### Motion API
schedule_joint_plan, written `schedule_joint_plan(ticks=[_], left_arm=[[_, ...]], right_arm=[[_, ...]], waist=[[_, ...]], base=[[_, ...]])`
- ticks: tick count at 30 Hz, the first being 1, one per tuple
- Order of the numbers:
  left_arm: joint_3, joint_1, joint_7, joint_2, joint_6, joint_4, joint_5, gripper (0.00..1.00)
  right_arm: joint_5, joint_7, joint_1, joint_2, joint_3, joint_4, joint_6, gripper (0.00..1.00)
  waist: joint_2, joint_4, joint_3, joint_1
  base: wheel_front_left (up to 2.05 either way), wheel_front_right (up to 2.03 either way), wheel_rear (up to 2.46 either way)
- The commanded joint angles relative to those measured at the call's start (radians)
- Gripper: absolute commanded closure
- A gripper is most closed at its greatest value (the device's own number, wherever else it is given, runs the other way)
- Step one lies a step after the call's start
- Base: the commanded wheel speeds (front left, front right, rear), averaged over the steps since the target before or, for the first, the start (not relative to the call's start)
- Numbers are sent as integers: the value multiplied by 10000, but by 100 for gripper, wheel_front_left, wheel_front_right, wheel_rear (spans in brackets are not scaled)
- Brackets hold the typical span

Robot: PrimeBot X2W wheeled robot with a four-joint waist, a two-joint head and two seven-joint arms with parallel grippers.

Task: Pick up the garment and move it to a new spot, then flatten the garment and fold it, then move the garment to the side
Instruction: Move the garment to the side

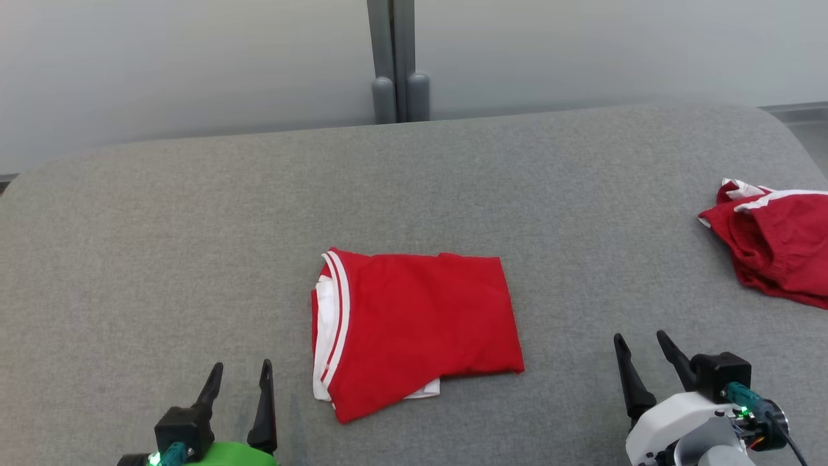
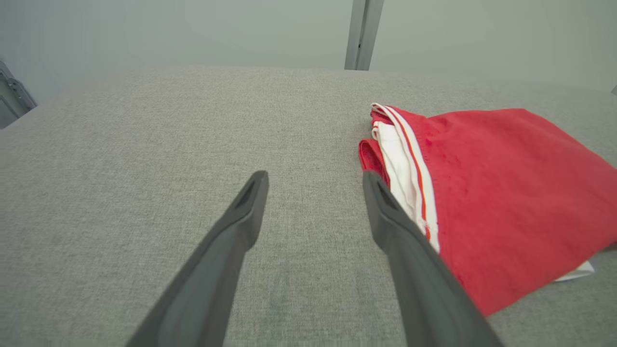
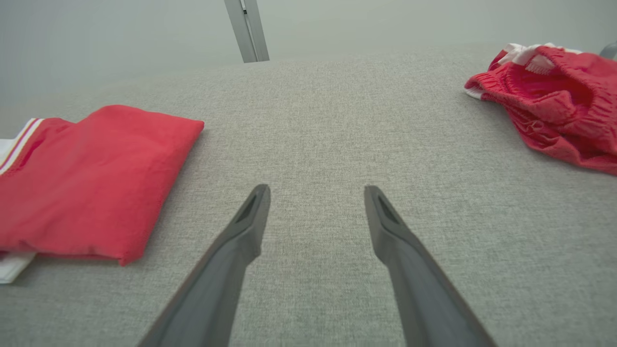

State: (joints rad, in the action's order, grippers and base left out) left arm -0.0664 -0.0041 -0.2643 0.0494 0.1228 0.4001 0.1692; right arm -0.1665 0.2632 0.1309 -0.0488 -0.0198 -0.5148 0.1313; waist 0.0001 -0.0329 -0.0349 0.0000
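- Red folded garment (image 1: 420, 330) lies mid-desk (image 1: 194, 226) in the head view, between your left tool (image 1: 242, 364) and right tool (image 1: 639, 335). Both tools are empty, fingers apart. A crumpled garment (image 1: 776, 239) sits at the desk's right edge; slide toward that side and you may run the two together.
- Left wrist view: your left tool (image 2: 314, 176) hovers just beside the garment's white trim (image 2: 405, 164). Pinch only the top layer and you likely pull the fold open.
- Right wrist view: your right tool (image 3: 316, 188) is near the folded corner, well apart from the crumpled garment (image 3: 554, 96). A one-sided drag could skew the stack. Nothing here serves as a container; both garments lie straight on the desk.
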Motion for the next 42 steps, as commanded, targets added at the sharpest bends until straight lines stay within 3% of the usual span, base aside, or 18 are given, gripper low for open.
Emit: schedule_joint_plan(ticks=[1,11,19,20,21,22,23,28,33,42], left_arm=[[-53,135,7,36,20,29,30,0],[-454,-666,9,36,55,-36,180,0],[-637,-1022,7,36,66,26,249,0],[-582,-990,7,38,67,51,255,0],[-555,-946,9,35,68,61,246,0],[-525,-891,9,32,70,59,222,0],[-504,-833,9,32,71,58,169,0],[-397,-540,7,33,74,-16,-44,0],[-596,-372,7,33,75,-117,10,0],[-1316,-706,9,41,77,-292,135,0]], right_arm=[[-27,14,-123,-40,82,-69,-13,0],[-805,14,1892,-56,2170,-1295,-13,0],[-861,-93,3550,-46,2937,-4088,-13,0],[-961,-110,3573,-49,2995,-4466,-13,13],[-1054,-138,3538,-44,3093,-4708,-13,53],[-1133,-151,3456,-38,3258,-4935,-13,100],[-1229,-140,3402,-17,3337,-5082,-12,100],[-1296,-87,3154,-78,2990,-5110,-26,100],[-815,-62,2734,-130,2092,-4243,-52,100],[-632,-9,2227,-70,1643,-3321,-35,100]], waist=[[-1,-157,80,0],[-1,-997,-740,0],[-1,-1876,-1230,0],[-1,-1948,-1214,0],[-1,-1973,-1198,0],[-1,-1976,-1173,0],[-1,-1946,-1144,0],[-1,-1147,-853,0],[-1,449,-642,0],[-1,3237,-660,0]], base=[[0,0,0],[0,0,0],[0,0,0],[0,0,0],[0,0,0],[0,0,0],[0,0,0],[0,0,0],[0,0,0],[0,0,0]])
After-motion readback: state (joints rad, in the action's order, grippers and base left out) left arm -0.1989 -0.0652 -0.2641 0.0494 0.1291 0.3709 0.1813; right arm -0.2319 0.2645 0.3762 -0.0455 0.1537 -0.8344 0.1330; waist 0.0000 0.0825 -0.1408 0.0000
